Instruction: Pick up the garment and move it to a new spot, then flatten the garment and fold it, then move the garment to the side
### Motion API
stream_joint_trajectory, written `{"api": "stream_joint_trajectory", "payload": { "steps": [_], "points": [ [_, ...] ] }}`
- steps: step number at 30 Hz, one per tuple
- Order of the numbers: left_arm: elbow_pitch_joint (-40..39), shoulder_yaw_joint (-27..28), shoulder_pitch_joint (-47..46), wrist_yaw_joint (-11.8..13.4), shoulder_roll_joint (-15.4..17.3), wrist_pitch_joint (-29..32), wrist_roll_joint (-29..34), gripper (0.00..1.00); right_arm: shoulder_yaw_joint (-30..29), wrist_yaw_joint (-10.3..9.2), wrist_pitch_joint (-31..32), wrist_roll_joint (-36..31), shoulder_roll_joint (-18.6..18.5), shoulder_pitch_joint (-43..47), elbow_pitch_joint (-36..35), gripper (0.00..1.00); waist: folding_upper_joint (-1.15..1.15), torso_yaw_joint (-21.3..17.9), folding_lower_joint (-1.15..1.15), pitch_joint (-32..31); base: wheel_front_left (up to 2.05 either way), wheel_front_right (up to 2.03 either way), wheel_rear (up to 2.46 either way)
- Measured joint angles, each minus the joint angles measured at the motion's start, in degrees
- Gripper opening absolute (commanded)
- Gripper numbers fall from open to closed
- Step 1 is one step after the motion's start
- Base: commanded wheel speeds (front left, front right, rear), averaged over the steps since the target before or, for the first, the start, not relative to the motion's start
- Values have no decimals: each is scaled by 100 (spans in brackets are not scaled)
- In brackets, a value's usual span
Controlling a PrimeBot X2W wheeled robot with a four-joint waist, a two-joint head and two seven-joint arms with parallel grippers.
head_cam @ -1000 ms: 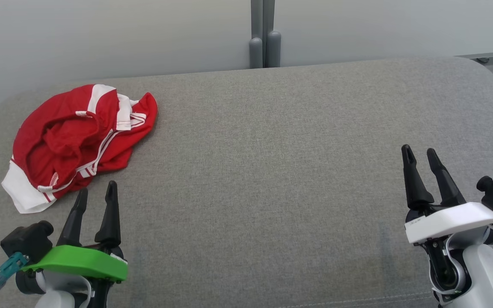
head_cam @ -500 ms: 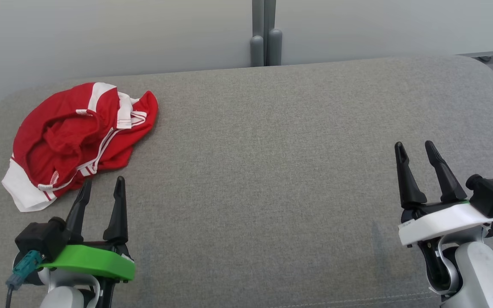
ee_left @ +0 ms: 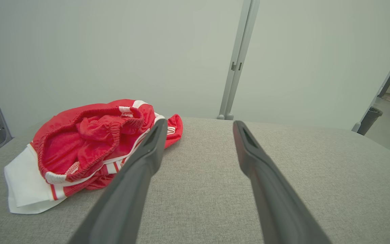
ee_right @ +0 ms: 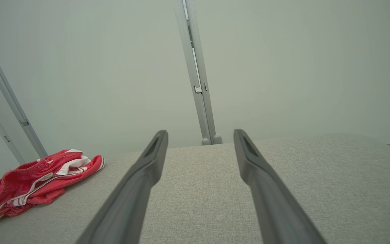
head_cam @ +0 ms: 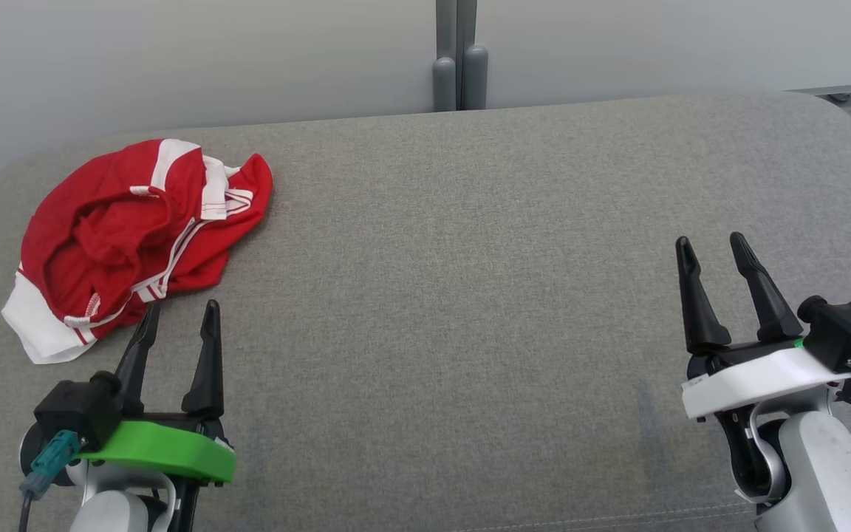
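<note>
While much of its shape is hidden in its own folds, a crumpled red garment with white bands and stripes (head_cam: 130,236) is seen lying at the far left corner of a grey fabric-covered table (head_cam: 433,295). An elastic waistband can be made out in the left wrist view, but the cut of the piece cannot be told. Both arms are cut off by the bottom edge of the head view, so only wrists and claws are shown. In the left wrist view one dark finger (ee_left: 147,152) is laid across the garment's right edge, and part of the cloth is hidden behind it.

The green-collared left claw (head_cam: 182,305) is held just short of the garment's near hem, one fingertip close beside the cloth; whether it touches cannot be told. The white-collared right claw (head_cam: 709,239) is held well apart from the garment, over the table's right side. Both claws are spread wide, and nothing is gripped by either. Both pairs of fingers are pointed toward the table's far edge, where a pale partition wall (head_cam: 174,66) and a grey post (head_cam: 457,52) are seen beyond.
</note>
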Motion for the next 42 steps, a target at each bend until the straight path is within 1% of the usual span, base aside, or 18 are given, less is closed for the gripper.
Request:
{"api": "stream_joint_trajectory", "payload": {
  "steps": [6, 14, 17, 33, 35, 42],
  "points": [
    [3, 22, -4, -42, -19, 0, 47, 100, -38, 43, 0, -2, 16, 0, 1, 100, 0, -7, 0, 15, 0, 0, 0],
    [19, 77, -7, -46, -45, 0, 73, 100, -65, 53, 0, -53, 36, 0, 2, 100, 0, -13, 0, 26, 0, 0, 0],
    [23, 108, -8, -51, -55, 0, 90, 100, -67, 92, 0, -59, 40, -1, 2, 100, 0, -15, 0, 26, 0, 0, 0],
    [66, 203, -12, -94, -138, 0, 142, 100, -118, 102, 0, -157, 86, -1, 30, 100, 0, -14, 0, 12, 0, 0, 0],
    [71, 212, -12, -100, -141, 0, 142, 100, -129, 146, 0, -158, 104, -1, 31, 100, 0, -13, 0, 7, 0, 0, 0],
    [92, 236, -13, -101, -147, 0, 151, 100, -153, 148, 0, -200, 129, -1, 34, 100, 0, 20, 0, -5, 0, 0, 0]
  ]
}}
